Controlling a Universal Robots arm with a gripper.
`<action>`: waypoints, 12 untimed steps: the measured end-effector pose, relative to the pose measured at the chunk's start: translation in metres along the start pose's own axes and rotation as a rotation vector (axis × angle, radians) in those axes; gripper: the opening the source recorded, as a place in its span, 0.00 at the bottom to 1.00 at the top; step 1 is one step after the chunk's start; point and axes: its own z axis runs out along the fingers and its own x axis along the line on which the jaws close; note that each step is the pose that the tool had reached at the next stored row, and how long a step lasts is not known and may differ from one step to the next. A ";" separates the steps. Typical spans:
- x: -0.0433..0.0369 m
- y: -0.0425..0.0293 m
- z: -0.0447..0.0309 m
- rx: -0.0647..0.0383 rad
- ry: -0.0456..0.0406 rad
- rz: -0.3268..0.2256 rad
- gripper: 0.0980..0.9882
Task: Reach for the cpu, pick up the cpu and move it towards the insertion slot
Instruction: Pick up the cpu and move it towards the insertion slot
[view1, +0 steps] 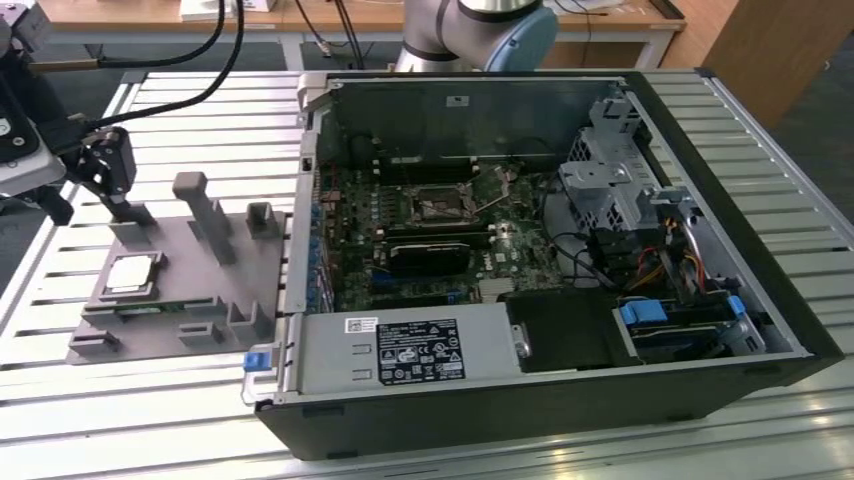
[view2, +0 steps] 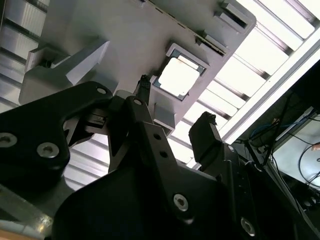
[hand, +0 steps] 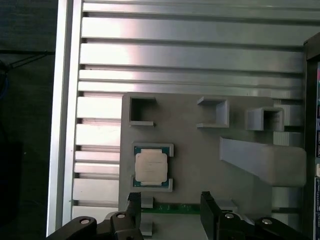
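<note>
Slatted metal tabletop (view1: 200, 420) carries a grey tray (view1: 200, 270) and an open computer case (view1: 534, 400). The claw (hand: 170, 202) hangs open over the tray, near the cpu (hand: 151, 167) but not touching it. The cpu lies flat in its tray recess, so this looks like the reaching step. A grasp calls for fingers squarely straddling its thin edges. The insertion slot (view1: 437, 207) sits well apart, inside the case. A sticker (view1: 418, 350) there has print too small to read.

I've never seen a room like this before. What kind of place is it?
Probably a robot lab or workshop for building computers. A robot arm stands beyond an open computer case, and a cpu waits in a grey tray on a slatted metal table.
</note>
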 end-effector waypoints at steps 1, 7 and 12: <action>0.0000 0.0000 0.0011 0.000 0.0001 0.000 0.55; 0.0000 -0.0003 0.0074 0.000 0.0001 0.000 0.55; 0.0000 -0.0004 0.0106 0.000 0.0001 0.000 0.55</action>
